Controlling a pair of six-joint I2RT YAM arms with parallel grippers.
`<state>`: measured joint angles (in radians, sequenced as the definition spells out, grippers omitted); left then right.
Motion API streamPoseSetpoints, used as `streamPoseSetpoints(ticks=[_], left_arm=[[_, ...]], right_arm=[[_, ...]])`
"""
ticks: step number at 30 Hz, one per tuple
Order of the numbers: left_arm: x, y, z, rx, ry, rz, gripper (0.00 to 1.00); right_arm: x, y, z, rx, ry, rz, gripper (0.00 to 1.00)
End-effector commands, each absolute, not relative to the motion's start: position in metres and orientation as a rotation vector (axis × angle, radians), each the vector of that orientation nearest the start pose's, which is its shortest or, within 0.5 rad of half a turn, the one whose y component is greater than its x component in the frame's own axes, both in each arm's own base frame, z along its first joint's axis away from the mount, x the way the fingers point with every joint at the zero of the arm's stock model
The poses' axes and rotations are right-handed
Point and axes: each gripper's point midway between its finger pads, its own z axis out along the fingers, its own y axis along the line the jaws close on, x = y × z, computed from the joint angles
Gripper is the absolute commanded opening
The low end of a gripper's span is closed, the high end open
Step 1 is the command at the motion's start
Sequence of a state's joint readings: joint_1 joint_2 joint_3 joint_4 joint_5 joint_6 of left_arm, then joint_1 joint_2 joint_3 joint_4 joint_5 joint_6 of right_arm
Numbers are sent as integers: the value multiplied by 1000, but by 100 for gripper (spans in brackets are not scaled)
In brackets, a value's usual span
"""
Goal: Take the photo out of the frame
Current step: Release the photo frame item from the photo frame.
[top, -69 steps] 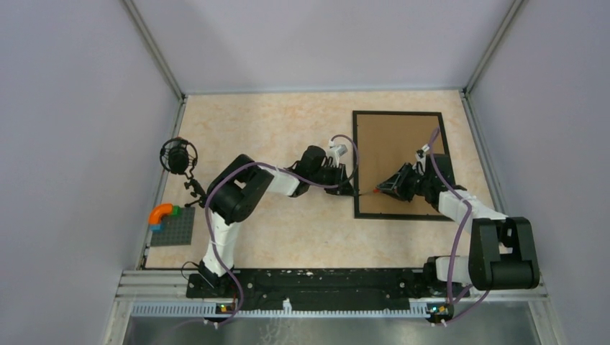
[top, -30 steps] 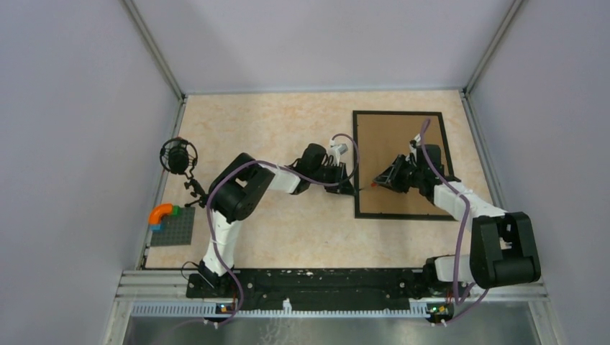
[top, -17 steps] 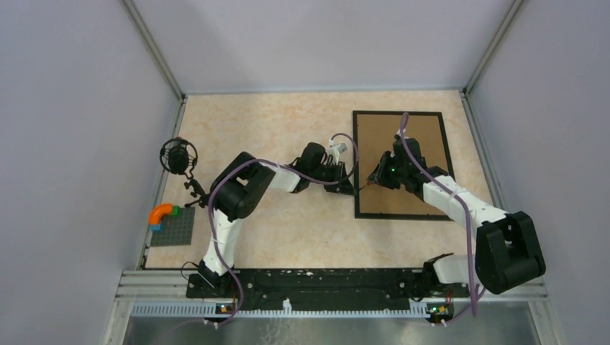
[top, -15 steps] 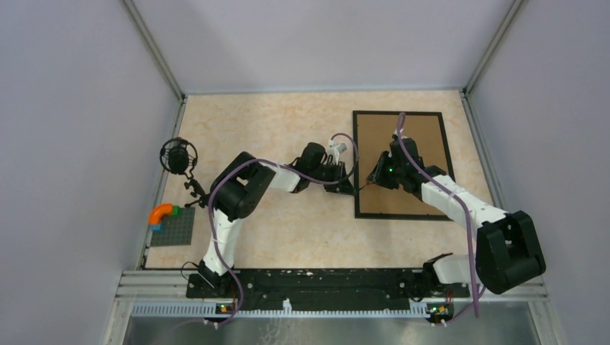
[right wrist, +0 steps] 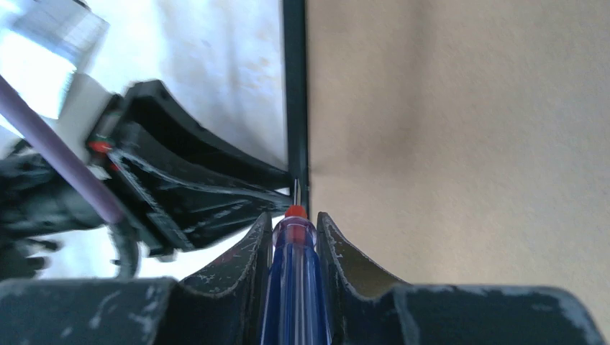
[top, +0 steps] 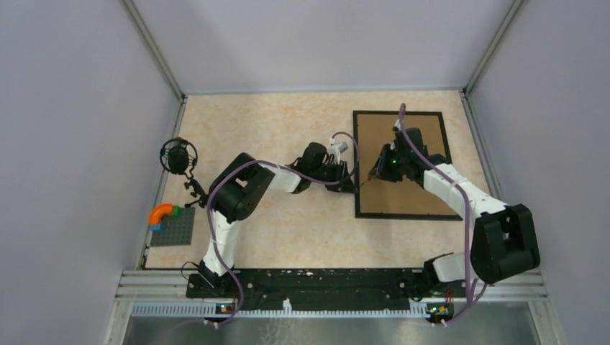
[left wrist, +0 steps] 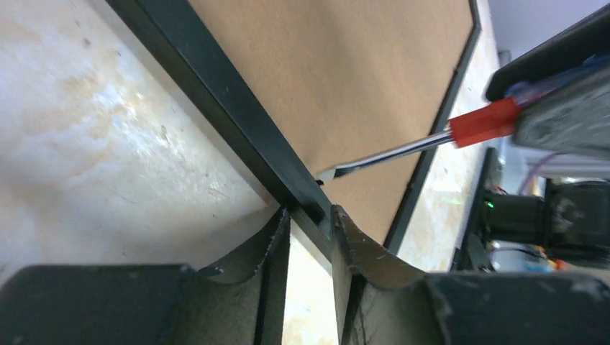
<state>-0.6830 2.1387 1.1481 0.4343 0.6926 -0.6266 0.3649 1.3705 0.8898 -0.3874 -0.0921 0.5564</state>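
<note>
The frame [top: 406, 215] lies face down at the right of the table, its brown board back [top: 392, 201] facing up. The photo is hidden under that board. My left gripper [top: 351, 188] is shut on the frame's left rail [left wrist: 216, 83], one finger on each side of it [left wrist: 311, 215]. My right gripper [top: 375, 177] reaches over the board and is shut on a screwdriver [right wrist: 295, 287] with a blue handle and a red collar [left wrist: 482, 123]. Its metal tip [left wrist: 327, 173] touches the seam between rail and board [right wrist: 460, 144], just beyond my left fingers.
A round black object on a stand [top: 178, 155] sits at the table's left edge. Near it lies a grey baseplate [top: 173, 228] with an orange curved piece [top: 161, 212]. Grey walls close the table on three sides.
My right arm has swung toward the far side over the board, carrying the screwdriver tip a little farther up the left rail. The left arm has stayed on the rail.
</note>
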Motion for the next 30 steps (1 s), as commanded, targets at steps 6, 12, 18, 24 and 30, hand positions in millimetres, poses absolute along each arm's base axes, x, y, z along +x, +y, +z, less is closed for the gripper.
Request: streamPoseSetpoints(ticks=[6, 12, 18, 24, 30], left_arm=[[357, -406, 68, 569, 2166, -1105, 53], [391, -418, 56, 570, 2160, -1076, 53], [405, -423, 47, 578, 2154, -1095, 53], [399, -419, 29, 540, 2182, -1143, 48], [396, -411, 16, 528, 2184, -1198, 35]], right_arm=[[366, 168, 204, 102, 2200, 828, 0], [413, 148, 177, 262, 2216, 861, 0], [434, 125, 159, 344, 2231, 919, 0], [435, 120, 135, 398, 2256, 966, 0], [439, 121, 119, 416, 2272, 1015, 0]])
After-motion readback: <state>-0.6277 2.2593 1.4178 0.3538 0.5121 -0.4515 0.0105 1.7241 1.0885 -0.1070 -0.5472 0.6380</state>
